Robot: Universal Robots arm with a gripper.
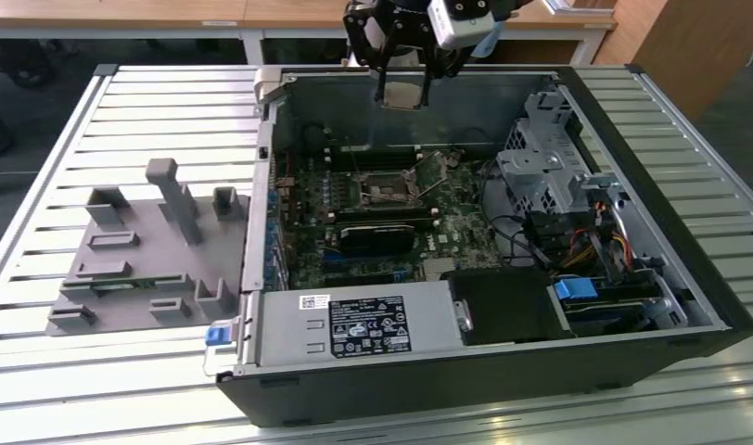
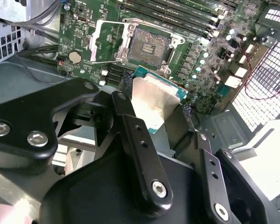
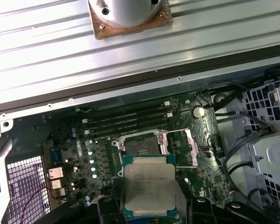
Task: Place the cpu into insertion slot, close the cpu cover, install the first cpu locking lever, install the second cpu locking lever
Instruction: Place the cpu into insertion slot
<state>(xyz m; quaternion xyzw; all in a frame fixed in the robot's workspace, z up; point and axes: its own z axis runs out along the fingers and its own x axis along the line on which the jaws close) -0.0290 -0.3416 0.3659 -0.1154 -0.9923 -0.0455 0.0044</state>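
Tool (image 1: 402, 91) poised over the far rim of the open computer case (image 1: 476, 380), aimed downward, well above the motherboard (image 1: 314, 199). Two black fingers (image 2: 130, 130) clamped on opposite edges of the cpu (image 3: 149, 186), silver-grey top facing the first wrist view, chip roughly flat and well apart from the board.

Insertion slot (image 3: 140, 143) uncovered, dark centre bare, ahead of the held chip with open air between the two. Cpu cover (image 2: 102, 42) swung off the socket and resting open just beside it. Long black memory slots (image 3: 126, 120) just beside the socket on its far side in the exterior view, a black card (image 1: 376, 236) near it on the other side. Case walls on every side, drive cage (image 1: 538, 176) crowding the exterior view's right, power supply (image 1: 351, 329) along the near edge; socket area itself open from above.

One cpu, one insertion slot, one cpu cover, one tool with two fingers. One grey moulded fixture (image 1: 142, 269) on the slatted metal counter (image 1: 166, 102), at the exterior view's left, beside the case
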